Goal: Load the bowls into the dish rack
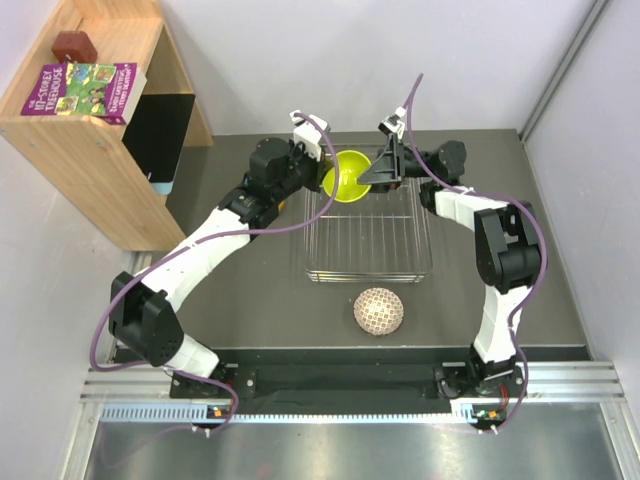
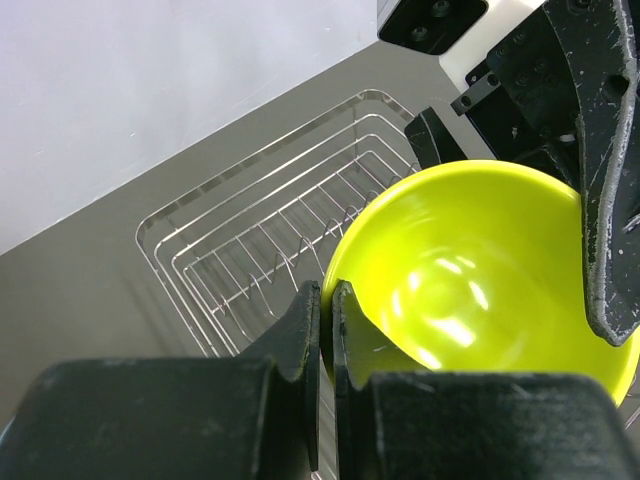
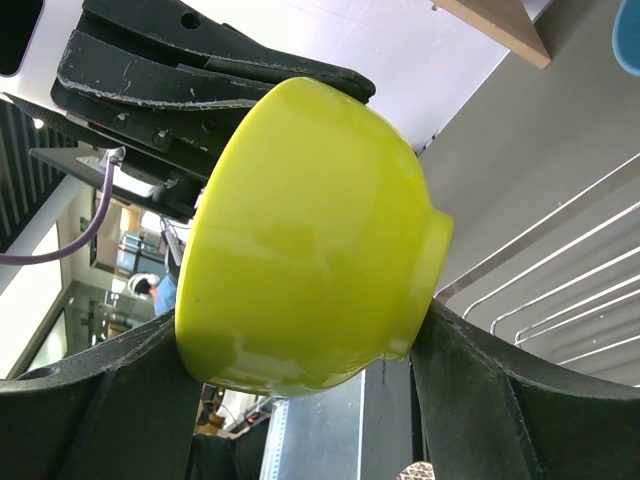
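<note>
While the left gripper pinches the rim of the yellow-green bowl, its jaws closed to a sliver on that edge, we have the bowl hanging tilted over the far end of the dish rack, above the wires and not resting on them. The right gripper stands wide, one finger across the bowl's open mouth, the other behind its foot. Those fingers actually bear on the bowl.

We read this as a handover, or a two-handed steadying, before the bowl goes down among the prongs. To do it well, we would keep the right fingers firmly across mouth and foot (the glossy wall looks slippery, and the curve offers little purchase) as the left pinch lets go, since a rim pinch alone lets the bowl swing. We would then lower it on edge between two prongs at the rack's far end, leaving the near rows free.

The white lattice bowl appears to sit mouth-down just off the rack's near side, with neither arm on it.
</note>
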### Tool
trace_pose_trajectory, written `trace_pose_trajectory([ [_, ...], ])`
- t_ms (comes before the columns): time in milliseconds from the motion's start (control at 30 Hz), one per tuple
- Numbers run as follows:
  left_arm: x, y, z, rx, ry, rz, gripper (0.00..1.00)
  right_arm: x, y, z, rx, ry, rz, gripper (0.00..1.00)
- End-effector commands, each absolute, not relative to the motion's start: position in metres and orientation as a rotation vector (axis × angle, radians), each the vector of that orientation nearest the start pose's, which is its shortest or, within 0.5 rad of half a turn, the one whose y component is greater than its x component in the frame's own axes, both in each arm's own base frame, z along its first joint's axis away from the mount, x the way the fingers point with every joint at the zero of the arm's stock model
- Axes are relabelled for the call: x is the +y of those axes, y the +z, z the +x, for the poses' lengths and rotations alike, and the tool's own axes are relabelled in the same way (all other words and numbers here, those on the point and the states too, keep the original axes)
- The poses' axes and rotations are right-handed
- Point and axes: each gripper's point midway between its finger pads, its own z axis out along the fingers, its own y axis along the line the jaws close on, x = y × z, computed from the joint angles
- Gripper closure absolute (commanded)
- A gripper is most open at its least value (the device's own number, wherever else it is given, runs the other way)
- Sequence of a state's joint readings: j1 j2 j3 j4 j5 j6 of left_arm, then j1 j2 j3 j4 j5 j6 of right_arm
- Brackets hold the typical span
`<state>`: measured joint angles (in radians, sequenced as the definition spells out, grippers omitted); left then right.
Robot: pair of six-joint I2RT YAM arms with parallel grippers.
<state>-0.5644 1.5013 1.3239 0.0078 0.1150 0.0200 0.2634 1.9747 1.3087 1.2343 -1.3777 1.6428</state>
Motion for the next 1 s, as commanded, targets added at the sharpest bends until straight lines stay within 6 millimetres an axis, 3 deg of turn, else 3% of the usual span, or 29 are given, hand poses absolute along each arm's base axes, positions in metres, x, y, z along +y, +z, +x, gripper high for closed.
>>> trace_pose_trajectory([
  [0,-0.276,0.279,0.403,1.755,-0.466,0.63,1.0,0.279,0.346,0.335,1.633,2.019,-0.662,1.0],
  [167,-0.281,0.282,0.401,1.754,-0.492,0.656,1.0,0.28,0.34,0.343,1.648,1.999,-0.625,1.0],
  [467,-0.289,0.285,0.395,1.755,-0.548,0.693,0.88,0.282,0.321,0.356,1.708,1.98,-0.576,1.0],
  [567,-0.291,0.286,0.393,1.752,-0.563,0.706,0.77,0.283,0.321,0.357,1.707,1.977,-0.573,1.0],
  [800,-0.292,0.29,0.393,1.747,-0.565,0.711,0.75,0.283,0.317,0.36,1.721,1.959,-0.566,1.0],
  [967,-0.293,0.295,0.391,1.745,-0.579,0.719,0.54,0.283,0.314,0.363,1.737,1.943,-0.551,1.0],
])
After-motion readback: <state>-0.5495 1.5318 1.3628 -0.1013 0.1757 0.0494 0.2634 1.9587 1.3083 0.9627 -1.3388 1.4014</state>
